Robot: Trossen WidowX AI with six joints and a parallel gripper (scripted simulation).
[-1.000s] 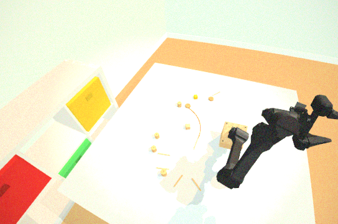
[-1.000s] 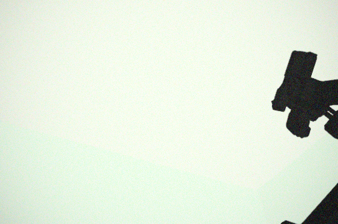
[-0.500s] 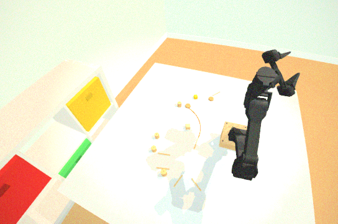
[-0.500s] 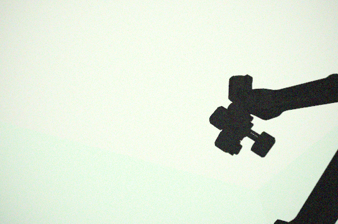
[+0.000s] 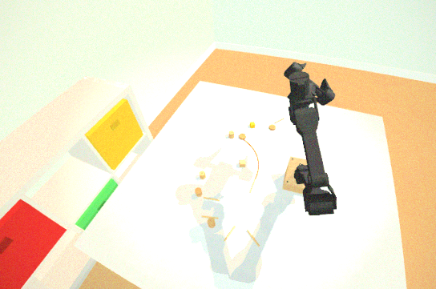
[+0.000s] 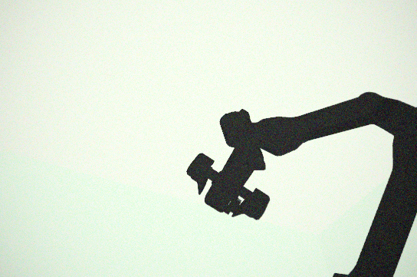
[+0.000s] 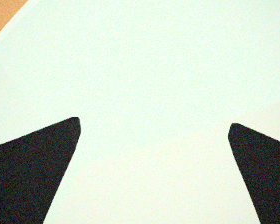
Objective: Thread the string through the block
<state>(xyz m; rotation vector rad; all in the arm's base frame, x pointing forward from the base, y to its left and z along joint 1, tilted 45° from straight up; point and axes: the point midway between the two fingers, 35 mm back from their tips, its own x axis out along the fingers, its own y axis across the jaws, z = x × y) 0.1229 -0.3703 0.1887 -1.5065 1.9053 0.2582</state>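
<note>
In the top view the round wooden button (image 5: 242, 136) lies on the table (image 5: 341, 242). The string (image 5: 258, 159) curves from it toward the camera. The thin stick (image 5: 252, 186) at the string's free end lies on the table, left of the block. The wooden block (image 5: 293, 185) stands on the table; the arm hides its right part, and its side hole cannot be made out. My gripper (image 5: 315, 72) (image 6: 215, 204) (image 7: 155, 127) is open and empty, raised high, and shows beyond the block in the top view. The wrist view shows only walls and a bit of floor between and around the fingers.
Loose sticks (image 5: 211, 198) (image 5: 229, 233) (image 5: 252, 238) lie at the near left. A yellow cube (image 5: 252, 125), a second button (image 5: 272, 127), a pale cube (image 5: 242, 163) and small cylinders (image 5: 231, 134) (image 5: 202, 175) are scattered about. A cabinet with a yellow panel (image 5: 114, 134) stands left of the table.
</note>
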